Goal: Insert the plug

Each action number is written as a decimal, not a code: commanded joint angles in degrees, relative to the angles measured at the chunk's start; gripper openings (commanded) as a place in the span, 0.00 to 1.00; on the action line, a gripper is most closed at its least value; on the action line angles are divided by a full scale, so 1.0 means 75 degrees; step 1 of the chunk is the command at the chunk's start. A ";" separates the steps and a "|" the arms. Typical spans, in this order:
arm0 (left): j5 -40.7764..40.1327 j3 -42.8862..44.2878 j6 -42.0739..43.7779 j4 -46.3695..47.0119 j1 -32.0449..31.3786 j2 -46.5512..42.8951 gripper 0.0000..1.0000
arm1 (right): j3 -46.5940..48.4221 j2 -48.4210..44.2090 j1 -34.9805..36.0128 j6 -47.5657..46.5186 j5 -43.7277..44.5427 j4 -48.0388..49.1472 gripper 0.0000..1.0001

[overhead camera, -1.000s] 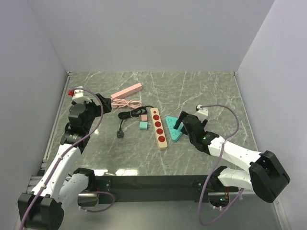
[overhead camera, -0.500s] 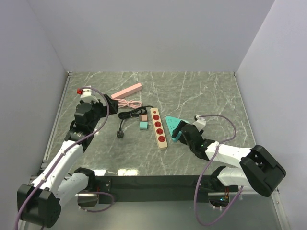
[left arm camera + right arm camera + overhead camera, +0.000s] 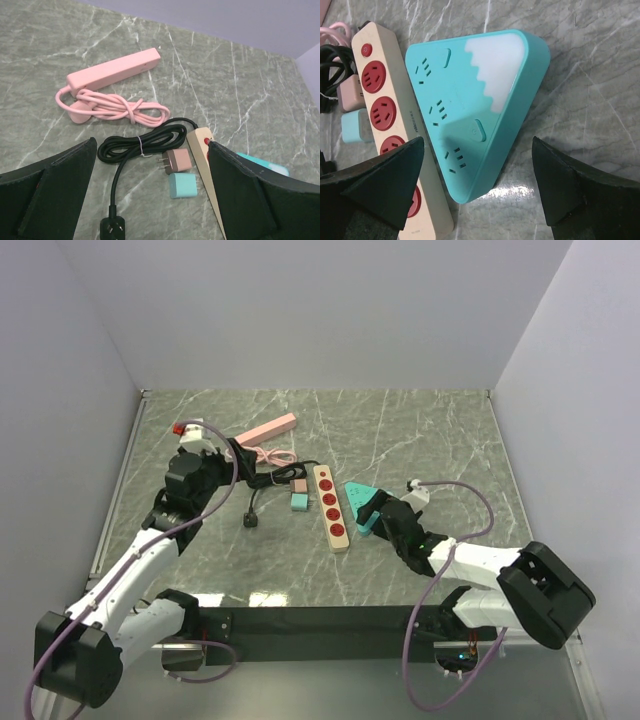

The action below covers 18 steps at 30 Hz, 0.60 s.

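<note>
Left wrist view: the pink plug (image 3: 178,161) lies on its side on the worktop (image 3: 420,430), with its prongs pointing to nine o'clock. A teal plug (image 3: 183,185) sits just beside it at six o'clock, and which of the two the task means is unclear. Either should be light, rigid and smooth-sided, so it is best pinched across its flat faces with the prongs left free.

The coiled black cord (image 3: 145,142) is at ten o'clock. The beige power strip (image 3: 331,507) is at three o'clock, the teal socket block (image 3: 470,100) beyond it, and the pink power strip (image 3: 115,67) at eleven.

The left end effector (image 3: 151,150) hangs wide open and empty. The right end effector (image 3: 477,142) is also spread wide, straddling the socket block without gripping it.

No brand is legible, and the small print on the strip's edge is too fine to read.
</note>
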 commanded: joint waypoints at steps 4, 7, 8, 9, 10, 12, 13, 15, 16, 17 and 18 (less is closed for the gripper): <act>-0.0188 0.0314 0.0097 0.0276 -0.0204 -0.0004 0.99 | -0.0308 0.0452 0.0038 0.0223 0.0249 0.0796 0.93; -0.0200 0.0338 0.0109 0.0252 -0.0275 -0.0028 0.99 | -0.0507 0.0698 0.0027 0.0305 0.0250 0.1310 0.92; -0.0200 0.0338 0.0109 0.0252 -0.0310 -0.0028 0.99 | -0.0565 0.0734 0.0027 0.0317 0.0238 0.1671 0.92; -0.0223 0.0326 0.0121 0.0264 -0.0333 -0.0004 0.99 | -0.0659 0.0838 0.0038 0.0375 0.0249 0.1837 0.91; -0.0224 0.0326 0.0121 0.0276 -0.0345 0.0019 0.99 | -0.0694 0.0897 0.0038 0.0364 0.0249 0.2176 0.90; -0.0247 0.0361 0.0156 0.0276 -0.0415 0.0101 0.99 | -0.0858 0.1084 0.0038 0.0305 0.0249 0.2599 0.84; -0.0247 0.0385 0.0179 0.0276 -0.0450 0.0136 0.99 | -0.0917 0.1144 0.0027 0.0328 0.0249 0.2821 0.82; -0.0270 0.0396 0.0203 0.0287 -0.0532 0.0218 0.99 | -0.1104 0.1307 0.0003 0.0282 0.0238 0.3431 0.75; -0.0305 0.0408 0.0214 0.0287 -0.0567 0.0230 0.99 | -0.1151 0.1355 -0.0020 0.0282 0.0156 0.3595 0.73; -0.0306 0.0420 0.0226 0.0287 -0.0614 0.0253 0.99 | -0.1210 0.1390 -0.0067 0.0212 0.0109 0.3980 0.71; -0.0317 0.0420 0.0226 0.0299 -0.0638 0.0265 0.99 | -0.1315 0.1460 -0.0102 0.0223 0.0051 0.4146 0.69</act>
